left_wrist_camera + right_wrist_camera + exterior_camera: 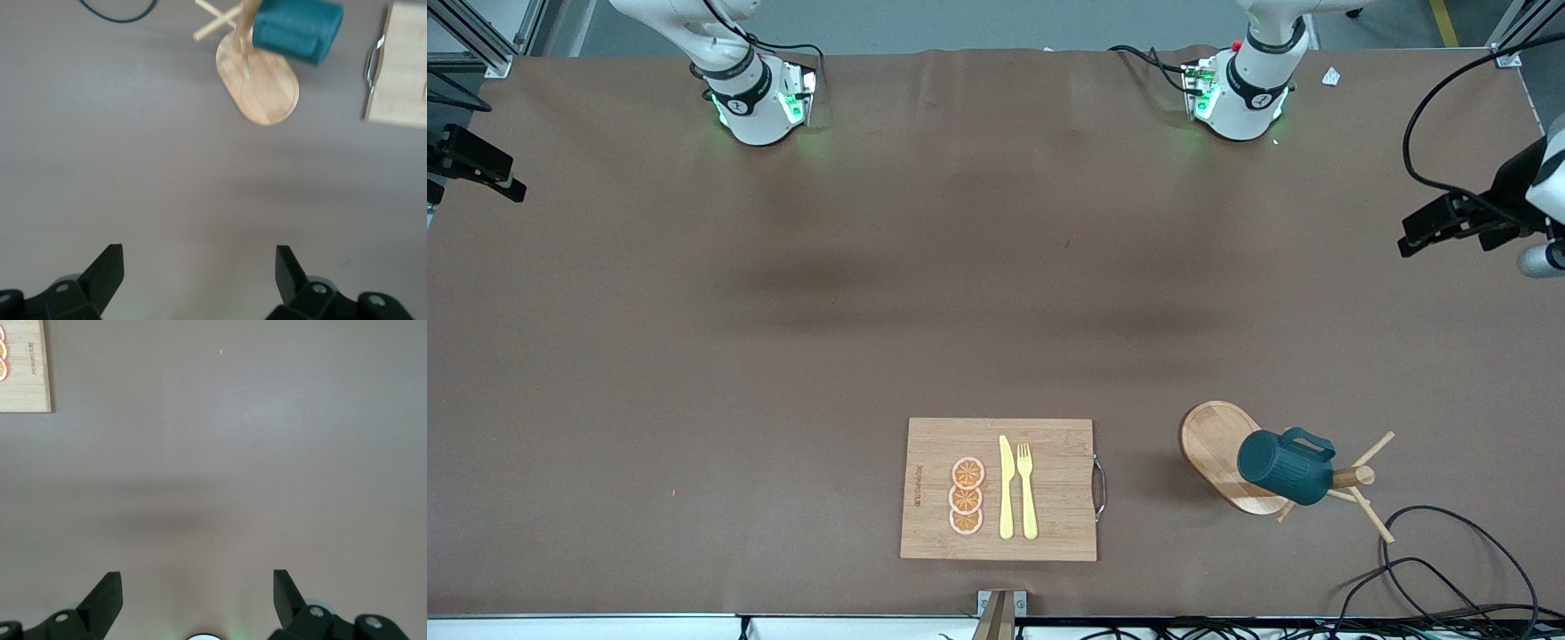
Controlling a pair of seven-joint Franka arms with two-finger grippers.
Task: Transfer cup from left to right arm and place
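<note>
Nearest the front camera, the cutting board [1049, 489] carries orange slices [967, 496], a knife [1006, 489] and a fork [1028, 491]. Beside it, toward the left arm's end, the cup [1285, 466] hangs on the wooden peg rack [1218, 453]. Farther back, left end effector [200, 267] and right end effector [197, 587] hang spread, empty, over bare table [694, 311].

A wide stretch of bare table [783, 338] is left open between the arm bases and the near edge. At five o'clock from the table's centre, passage is blocked by the peg rack [1232, 458] with the cup [1285, 467] hung on it. At six o'clock lies the low cutting board [1049, 524]. Cables [1449, 569] are looped at the near corner beside the rack.
</note>
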